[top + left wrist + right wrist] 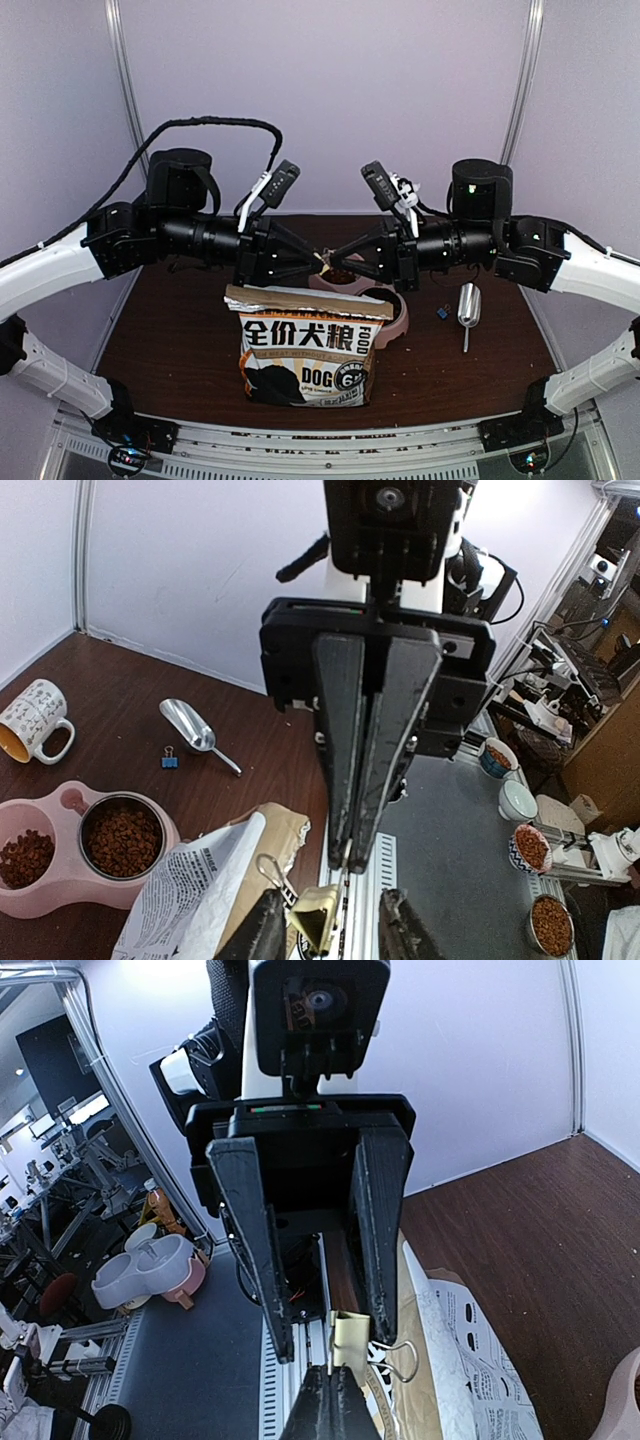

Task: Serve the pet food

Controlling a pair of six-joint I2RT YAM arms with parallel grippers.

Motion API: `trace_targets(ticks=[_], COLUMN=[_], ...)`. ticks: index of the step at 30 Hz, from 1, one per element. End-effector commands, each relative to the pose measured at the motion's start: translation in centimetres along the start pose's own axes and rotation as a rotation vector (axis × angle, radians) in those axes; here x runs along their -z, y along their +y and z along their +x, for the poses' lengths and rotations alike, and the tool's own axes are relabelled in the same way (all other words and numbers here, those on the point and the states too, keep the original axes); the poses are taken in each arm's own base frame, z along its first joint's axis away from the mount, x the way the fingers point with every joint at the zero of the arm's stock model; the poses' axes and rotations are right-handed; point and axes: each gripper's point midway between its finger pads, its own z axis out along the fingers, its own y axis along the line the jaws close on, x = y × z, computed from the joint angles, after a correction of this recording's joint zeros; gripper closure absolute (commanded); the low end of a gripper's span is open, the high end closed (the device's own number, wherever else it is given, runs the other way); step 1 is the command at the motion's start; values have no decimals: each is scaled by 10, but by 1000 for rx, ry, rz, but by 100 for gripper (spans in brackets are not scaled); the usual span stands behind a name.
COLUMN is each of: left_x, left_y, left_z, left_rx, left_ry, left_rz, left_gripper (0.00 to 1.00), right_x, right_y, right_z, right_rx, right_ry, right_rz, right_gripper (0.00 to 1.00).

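The pet food (122, 837) was seen as brown kibble in both compartments of the pink double bowl (60, 895), one heap in the steel insert (150, 810) and a thinner one in the bare pink side. The bowl stood just behind the upright bag (310, 350). A gold binder clip (349, 1338) was held in the air above the folded bag top, and both arms were brought together over it. The right gripper (330, 1400) was pressed together, apparently pinching the near edge of the clip. The left gripper (328, 932) was spread, one finger on either side of the clip and none closed on it.

With the bowl filled, the step in hand was judged to be work on the clip above the bag mouth; whether it was to be fitted or had been removed could not be told. To do it well, the clip's wire handles should be squeezed squarely by the spread fingers while the body is held steady by the other arm. The fold should be kept flat and the bag should not be pulled over towards the bowl. The scoop (468, 305) lay well apart to the right
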Motion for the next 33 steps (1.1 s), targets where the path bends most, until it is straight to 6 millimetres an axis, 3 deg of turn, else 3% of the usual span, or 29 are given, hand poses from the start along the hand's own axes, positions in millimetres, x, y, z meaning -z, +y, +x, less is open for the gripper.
trace_targets(ticks=[1, 13, 21, 29, 33], left_x=[0, -4, -2, 1, 2], left_y=[-8, -4, -8, -12, -11], left_z=[-15, -12, -15, -17, -18], left_rx=[-34, -19, -27, -32, -36], left_ry=[-44, -32, -45, -56, -59], left_rz=[32, 22, 39, 49, 42], left_gripper=[64, 58, 85, 93, 97], right_x=[4, 5, 5, 4, 6], right_y=[10, 14, 12, 6, 5], right_z=[-18, -20, -19, -13, -12], right_rx=[34, 36, 34, 25, 19], right_ry=[-43, -49, -46, -23, -9], right_rz=[-18, -38, -31, 0, 15], right_gripper=[100, 100, 100, 100, 87])
